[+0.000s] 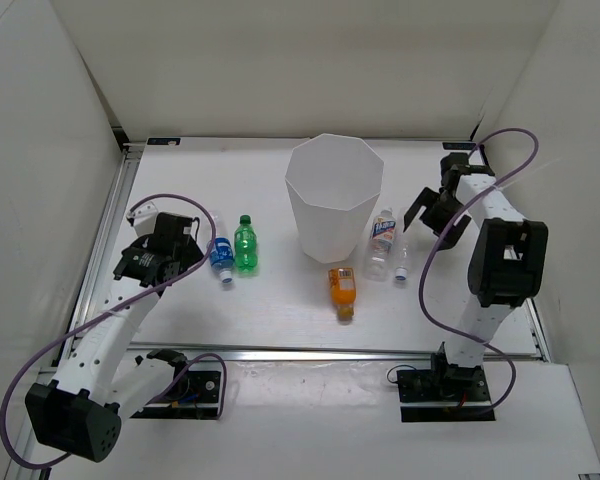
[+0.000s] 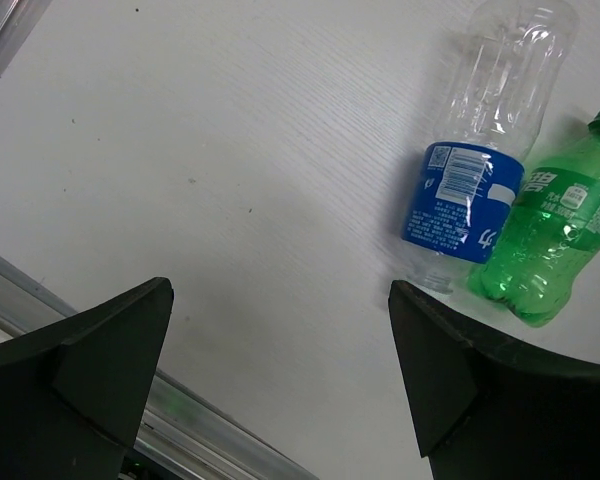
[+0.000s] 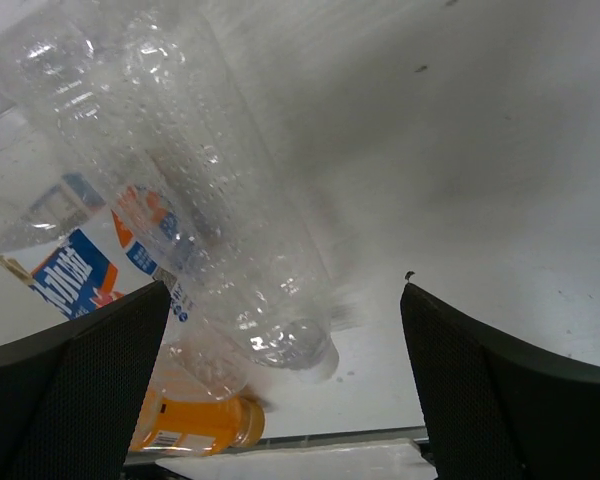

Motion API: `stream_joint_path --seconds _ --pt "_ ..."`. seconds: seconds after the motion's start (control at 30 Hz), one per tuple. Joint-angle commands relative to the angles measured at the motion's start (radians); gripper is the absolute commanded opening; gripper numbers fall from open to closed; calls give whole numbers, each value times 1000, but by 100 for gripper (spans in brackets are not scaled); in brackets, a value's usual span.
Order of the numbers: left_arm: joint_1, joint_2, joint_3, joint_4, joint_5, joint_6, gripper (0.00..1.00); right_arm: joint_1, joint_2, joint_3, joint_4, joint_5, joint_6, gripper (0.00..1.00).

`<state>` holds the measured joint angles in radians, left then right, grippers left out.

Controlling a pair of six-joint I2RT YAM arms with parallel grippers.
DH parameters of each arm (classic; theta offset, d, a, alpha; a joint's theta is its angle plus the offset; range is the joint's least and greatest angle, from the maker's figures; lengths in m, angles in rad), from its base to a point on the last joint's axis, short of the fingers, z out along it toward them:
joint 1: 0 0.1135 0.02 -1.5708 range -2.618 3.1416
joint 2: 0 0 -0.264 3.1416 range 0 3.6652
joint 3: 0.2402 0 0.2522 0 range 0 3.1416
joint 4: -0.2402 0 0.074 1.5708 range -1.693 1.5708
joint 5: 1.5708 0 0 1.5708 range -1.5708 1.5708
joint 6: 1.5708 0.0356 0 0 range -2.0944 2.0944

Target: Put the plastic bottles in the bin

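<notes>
White bin (image 1: 332, 228) looks empty; we count all five on the counter (image 1: 280, 315): green bottle (image 1: 245, 245), blue-label bottle (image 1: 221, 257) by left end effector (image 2: 280, 300); orange bottle (image 1: 343, 290), labelled clear bottle (image 1: 381, 242), plain clear bottle (image 1: 401, 262) near right end effector (image 3: 285, 290). Both wide open, holding nothing.

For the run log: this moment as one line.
left gripper open, empty | right gripper open, empty | five bottles on table | bin upright, empty

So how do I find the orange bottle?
Look for the tall white bin in the middle. Just in front of it lies the orange bottle. It's the only orange one, unlike the clear bottle beside it.
</notes>
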<state>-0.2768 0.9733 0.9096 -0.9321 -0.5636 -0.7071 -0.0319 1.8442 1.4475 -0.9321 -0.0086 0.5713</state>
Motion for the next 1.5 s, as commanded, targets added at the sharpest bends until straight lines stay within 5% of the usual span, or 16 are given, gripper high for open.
stream_joint_path --seconds 0.0,0.23,0.33,0.47,0.6,0.7,0.93,1.2,1.37,1.47 --pt "4 -2 32 -39 -28 15 100 20 33 54 61 -27 -17 100" --pt "4 -2 32 -60 -28 15 100 20 154 100 61 -18 -36 92" --pt "4 -2 32 -71 -28 15 100 -16 184 100 61 -17 -45 72" --pt "4 7 32 -71 -28 -5 100 -59 187 91 32 15 -45 31" --pt "4 7 32 -80 -28 -25 100 -86 34 151 -19 42 -21 23" --pt "4 7 23 -71 -28 -35 100 -68 -69 362 -107 62 1 18" --pt "4 65 23 -27 25 -14 100 -14 -155 870 1 -71 53 28" --pt "4 103 86 -27 25 -5 100 277 -24 936 136 -226 42 25" --pt "4 123 130 -7 25 17 100 424 13 947 107 -108 -53 50" --pt "4 123 160 -7 25 35 100 472 -48 880 119 -24 -126 83"
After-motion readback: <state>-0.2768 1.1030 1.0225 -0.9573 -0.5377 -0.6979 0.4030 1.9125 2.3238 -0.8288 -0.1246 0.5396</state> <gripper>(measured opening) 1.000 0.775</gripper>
